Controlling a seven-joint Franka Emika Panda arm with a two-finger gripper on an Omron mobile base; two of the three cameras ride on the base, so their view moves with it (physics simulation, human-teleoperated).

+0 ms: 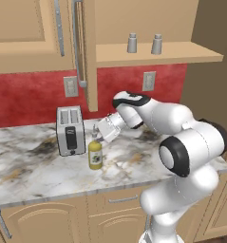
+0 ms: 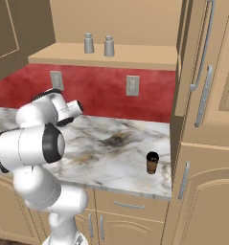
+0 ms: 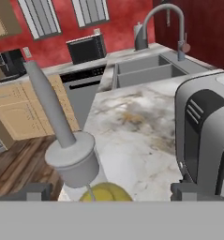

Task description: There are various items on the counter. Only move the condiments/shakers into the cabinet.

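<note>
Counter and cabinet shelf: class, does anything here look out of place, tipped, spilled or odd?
Nothing is tipped or spilled. Both grey shakers stand upright on the cabinet shelf. The yellow-green bottle is still upright on the counter beside the toaster, with the open gripper at it.

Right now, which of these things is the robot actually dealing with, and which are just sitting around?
Part of the job:
- squeeze bottle, on the counter
- open gripper around the bottle

Just there:
- two shakers, on the cabinet shelf
- toaster
- dark cup
- sink
</note>
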